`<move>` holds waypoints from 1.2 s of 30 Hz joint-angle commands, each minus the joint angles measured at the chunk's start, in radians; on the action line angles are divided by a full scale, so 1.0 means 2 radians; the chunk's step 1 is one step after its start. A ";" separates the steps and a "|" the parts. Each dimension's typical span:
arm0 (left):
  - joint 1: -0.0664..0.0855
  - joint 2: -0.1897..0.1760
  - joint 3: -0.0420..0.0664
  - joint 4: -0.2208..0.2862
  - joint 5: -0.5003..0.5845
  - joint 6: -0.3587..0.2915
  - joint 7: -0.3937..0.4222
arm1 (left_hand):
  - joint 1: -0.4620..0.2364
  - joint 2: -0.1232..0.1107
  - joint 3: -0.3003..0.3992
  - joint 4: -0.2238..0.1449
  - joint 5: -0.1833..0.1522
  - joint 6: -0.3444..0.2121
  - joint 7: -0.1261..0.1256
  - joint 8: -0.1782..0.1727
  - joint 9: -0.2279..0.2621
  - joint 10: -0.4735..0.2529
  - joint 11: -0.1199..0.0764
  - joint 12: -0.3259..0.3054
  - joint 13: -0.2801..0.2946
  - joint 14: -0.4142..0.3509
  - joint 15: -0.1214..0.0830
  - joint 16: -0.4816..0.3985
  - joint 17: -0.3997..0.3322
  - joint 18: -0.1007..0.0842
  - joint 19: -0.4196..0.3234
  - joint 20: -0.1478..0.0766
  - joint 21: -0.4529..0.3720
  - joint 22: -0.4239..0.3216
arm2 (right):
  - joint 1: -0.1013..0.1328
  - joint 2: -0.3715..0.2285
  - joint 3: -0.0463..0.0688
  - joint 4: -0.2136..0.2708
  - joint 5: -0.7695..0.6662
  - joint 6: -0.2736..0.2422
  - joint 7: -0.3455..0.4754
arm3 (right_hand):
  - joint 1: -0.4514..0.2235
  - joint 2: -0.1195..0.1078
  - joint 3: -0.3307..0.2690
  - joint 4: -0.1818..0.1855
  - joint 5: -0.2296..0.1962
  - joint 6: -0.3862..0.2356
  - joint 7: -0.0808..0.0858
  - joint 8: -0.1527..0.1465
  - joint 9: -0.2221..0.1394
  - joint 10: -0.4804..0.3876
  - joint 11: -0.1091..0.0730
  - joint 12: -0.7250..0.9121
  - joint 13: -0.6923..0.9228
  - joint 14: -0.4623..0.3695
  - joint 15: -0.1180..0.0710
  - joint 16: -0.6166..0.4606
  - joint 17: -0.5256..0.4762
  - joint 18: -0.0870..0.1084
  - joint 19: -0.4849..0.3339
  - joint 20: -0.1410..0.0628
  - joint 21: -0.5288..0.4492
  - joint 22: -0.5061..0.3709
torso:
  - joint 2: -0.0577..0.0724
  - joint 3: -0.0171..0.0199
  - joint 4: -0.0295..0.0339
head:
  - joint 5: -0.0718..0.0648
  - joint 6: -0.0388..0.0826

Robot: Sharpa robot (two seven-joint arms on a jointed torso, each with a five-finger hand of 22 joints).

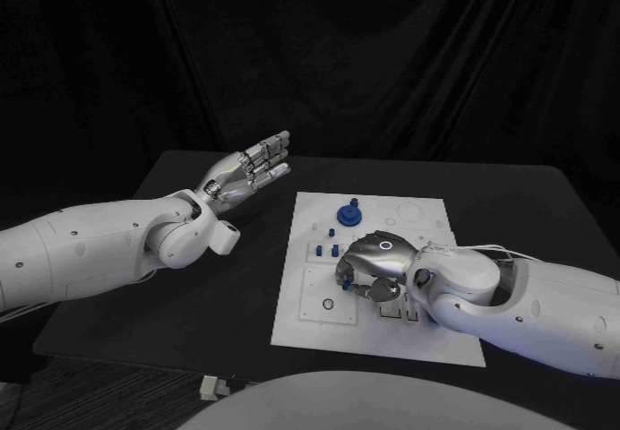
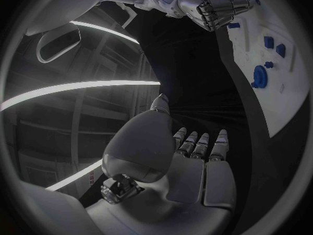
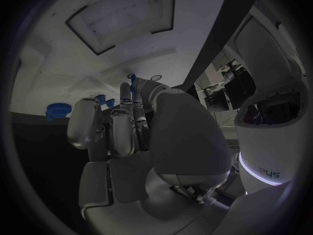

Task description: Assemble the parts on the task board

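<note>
Head view. Tabletop [image 1: 193,296]: black, carrying the white task board [image 1: 426,345] at its middle. Left hand [image 1: 248,170]: raised above the tabletop's far left part, well apart from the board, fingers straight and apart, holding nothing. Right hand [image 1: 372,262]: low over the middle of the board, fingers curled downward toward the plate; whether anything is pinched beneath them cannot be told. Round blue part [image 1: 348,215]: stands on the far part of the board, beyond the right hand, with a small blue peg [image 1: 353,199] just behind it. Small blue pieces [image 1: 326,248]: lie on the board just beside the right hand, on the side toward the left arm. One more blue bit shows at the fingertips [image 1: 347,283], too small to tell whether it is held.

Left wrist view. Left hand [image 2: 189,162]: palm and fingers extended, spread, nothing in it. Task board [image 2: 287,104]: a white plate beyond the fingers, with the round blue part [image 2: 260,77] and small blue pieces [image 2: 268,42] on it. Right hand [image 2: 215,8]: over the board, fingers folded in.

Right wrist view. Right hand [image 3: 130,136]: fingers bent toward the white task board [image 3: 78,52]. Round blue part [image 3: 59,108]: on the board beside the fingers. Small blue pieces [image 3: 102,99]: just past the fingertips; contact cannot be told.
</note>
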 commanded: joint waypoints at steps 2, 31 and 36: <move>-0.001 0.001 0.001 0.000 0.004 0.009 0.013 | 0.005 0.000 0.000 -0.002 0.004 0.000 0.004 0.002 0.001 0.001 0.005 0.003 0.001 0.000 0.005 -0.002 -0.001 0.005 0.000 0.004 0.001 0.001 | -0.003 0.001 0.000 -0.001 -0.004 0.011 -0.012 | -0.003 0.001 0.002 -0.003 0.000 -0.003 0.003 -0.001 0.001 -0.003 0.003 0.001 0.000 0.021 0.004 -0.004 0.014 0.000 -0.001 0.003 -0.005 0.080 | 0.000 0.0000 0.0000 | -0.001 0.000; -0.001 0.002 0.001 -0.002 0.004 0.013 0.006 | 0.012 0.003 0.001 -0.004 0.010 0.002 0.008 0.003 0.001 0.002 0.008 0.005 0.001 0.000 0.010 -0.002 -0.001 0.005 0.001 0.007 0.001 0.002 | -0.005 -0.006 0.000 0.010 -0.045 -0.014 -0.013 | -0.006 0.003 -0.001 -0.012 0.003 0.002 0.001 0.001 0.006 0.001 0.000 0.013 0.008 0.018 0.000 -0.007 0.009 0.001 -0.004 0.003 -0.010 0.079 | 0.000 0.0001 -0.0001 | 0.002 0.000; -0.002 0.002 0.001 -0.003 0.004 0.014 0.005 | 0.014 0.004 0.002 -0.005 0.011 0.002 0.008 0.003 0.001 0.002 0.009 0.005 0.001 0.000 0.011 -0.002 -0.001 0.005 0.001 0.007 0.001 0.003 | -0.006 -0.003 0.000 0.007 -0.046 -0.013 -0.012 | -0.006 0.003 -0.001 -0.012 0.003 0.002 0.001 0.001 0.007 0.001 0.000 0.014 0.008 0.018 0.000 -0.007 0.010 0.001 -0.004 0.002 -0.009 0.079 | 0.000 0.0000 0.0000 | 0.001 0.000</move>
